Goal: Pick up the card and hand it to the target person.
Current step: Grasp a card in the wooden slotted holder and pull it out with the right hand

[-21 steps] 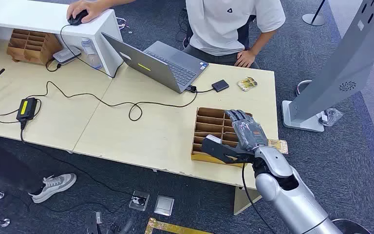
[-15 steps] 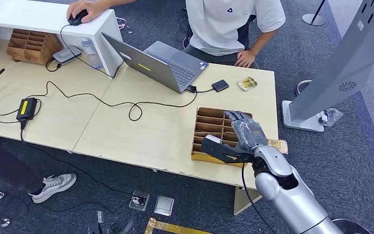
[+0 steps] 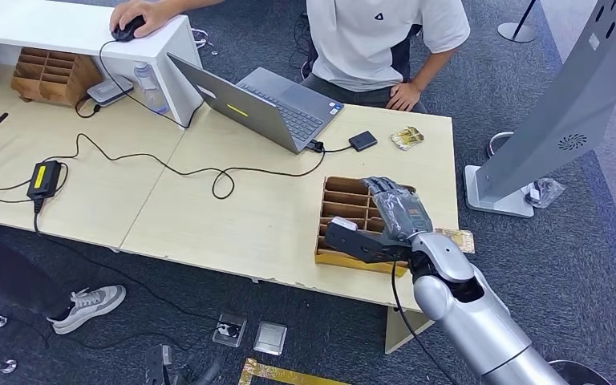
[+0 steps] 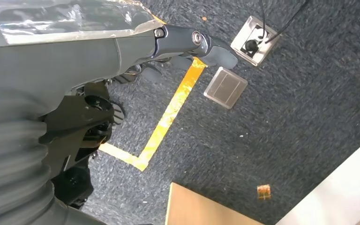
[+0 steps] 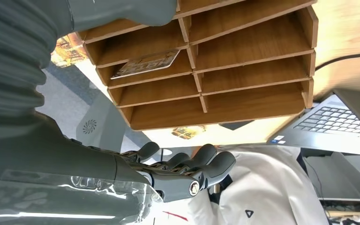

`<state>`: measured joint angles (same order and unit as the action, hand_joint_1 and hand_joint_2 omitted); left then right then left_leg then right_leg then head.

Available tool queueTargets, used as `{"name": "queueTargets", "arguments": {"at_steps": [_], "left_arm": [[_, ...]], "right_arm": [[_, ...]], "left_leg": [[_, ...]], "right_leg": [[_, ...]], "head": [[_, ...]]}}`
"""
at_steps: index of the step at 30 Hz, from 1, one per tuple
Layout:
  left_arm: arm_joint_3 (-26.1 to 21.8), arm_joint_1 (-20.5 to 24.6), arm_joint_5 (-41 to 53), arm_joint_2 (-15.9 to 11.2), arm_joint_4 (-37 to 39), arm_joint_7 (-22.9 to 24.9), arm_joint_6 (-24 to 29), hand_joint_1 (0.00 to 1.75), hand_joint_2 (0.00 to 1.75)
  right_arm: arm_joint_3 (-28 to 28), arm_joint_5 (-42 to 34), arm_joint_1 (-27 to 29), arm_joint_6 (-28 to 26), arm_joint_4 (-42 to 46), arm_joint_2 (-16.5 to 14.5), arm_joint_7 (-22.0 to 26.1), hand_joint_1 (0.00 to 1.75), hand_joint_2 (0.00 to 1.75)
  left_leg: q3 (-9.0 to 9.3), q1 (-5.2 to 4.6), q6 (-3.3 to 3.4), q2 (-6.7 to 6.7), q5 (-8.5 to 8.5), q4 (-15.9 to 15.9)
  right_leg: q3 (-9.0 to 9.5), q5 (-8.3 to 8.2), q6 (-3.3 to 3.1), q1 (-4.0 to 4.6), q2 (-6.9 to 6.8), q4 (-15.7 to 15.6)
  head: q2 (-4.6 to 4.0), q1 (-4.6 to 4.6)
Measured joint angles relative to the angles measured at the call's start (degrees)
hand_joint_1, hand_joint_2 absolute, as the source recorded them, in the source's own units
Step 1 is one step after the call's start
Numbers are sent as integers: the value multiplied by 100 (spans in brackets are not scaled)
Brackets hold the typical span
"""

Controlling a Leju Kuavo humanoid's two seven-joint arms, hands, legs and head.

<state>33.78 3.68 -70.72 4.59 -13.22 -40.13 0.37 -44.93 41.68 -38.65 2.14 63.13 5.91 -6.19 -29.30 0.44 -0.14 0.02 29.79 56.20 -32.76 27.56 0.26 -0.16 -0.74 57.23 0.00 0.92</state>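
Observation:
My right hand (image 3: 389, 220) hovers over the right half of a wooden compartment tray (image 3: 345, 200) near the table's front edge, thumb spread away from the fingers and nothing held. The right wrist view looks past that hand (image 5: 168, 173) into the tray (image 5: 253, 47), where a patterned card (image 5: 145, 63) lies flat in one slot. A similar card (image 3: 457, 238) lies on the table just right of the tray. A person in a white T-shirt (image 3: 377, 40) sits behind the table. My left hand (image 4: 168, 44) hangs over the floor, fingers stretched out and holding nothing.
An open laptop (image 3: 265, 104) stands beyond the tray, with a small black box (image 3: 362, 141) and a gold packet (image 3: 407, 138) beside it. Cables and a black adapter (image 3: 44, 178) cross the left part of the table. A grey kiosk stand (image 3: 561, 112) rises at the right.
My right hand has shifted a little to the left and farther over the tray. Nothing was picked up.

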Motion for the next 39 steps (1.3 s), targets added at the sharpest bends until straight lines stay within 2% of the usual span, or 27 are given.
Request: {"name": "queueTargets", "arguments": {"at_steps": [9, 13, 17, 22, 26, 29, 33, 39], "left_arm": [[-168, -3, 98, 26, -11, 0, 48, 0, 175], [-205, -4, 148, 44, -11, 0, 77, 0, 175], [-267, -4, 202, 57, -11, 0, 85, 0, 175], [-322, -6, 315, 63, -11, 0, 75, 0, 175], [-397, -9, 371, 63, -11, 0, 56, 0, 175], [-450, -11, 413, 63, -14, 0, 26, 0, 175], [-550, -17, 545, 63, -15, 0, 1, 0, 175], [-761, -34, 847, 63, -19, 0, 20, 0, 175]], "right_arm": [[-51, -3, -74, -8, -239, -101, 57, 39, 175], [-51, -15, -84, -8, -303, -114, 97, 56, 175], [-51, -16, -112, -9, -365, -117, 116, 45, 175], [-51, -21, -140, -25, -413, -117, 155, 45, 175], [-51, -25, -143, -31, -431, -117, 157, 36, 175], [-51, -33, -148, -38, -446, -116, 157, 39, 175], [-51, -55, -149, -45, -455, -113, 153, 53, 175], [-53, -114, -149, -56, -494, -113, 150, 50, 175]], "left_leg": [[0, 0, 0, 0, 0, 0], [0, 0, 0, 0, 0, 0], [0, 0, 0, 0, 0, 0], [0, 0, 0, 0, 0, 0], [0, 0, 0, 0, 0, 0], [0, 0, 0, 0, 0, 0], [0, 0, 0, 0, 0, 0], [0, 0, 0, 0, 0, 0]], "right_leg": [[0, 0, 0, 0, -1, 0], [0, 0, 0, 0, 0, 0], [0, 0, 0, 0, 0, 0], [0, 0, 0, 0, 0, 0], [0, 0, 0, 0, 0, 0], [0, 0, 0, 0, 0, 0], [0, 0, 0, 0, 0, 0], [0, 0, 0, 0, 0, 0]], "head": [[0, -1], [0, -2], [0, -2], [0, -2], [0, -2], [0, -2], [0, 0], [0, -1]]}}
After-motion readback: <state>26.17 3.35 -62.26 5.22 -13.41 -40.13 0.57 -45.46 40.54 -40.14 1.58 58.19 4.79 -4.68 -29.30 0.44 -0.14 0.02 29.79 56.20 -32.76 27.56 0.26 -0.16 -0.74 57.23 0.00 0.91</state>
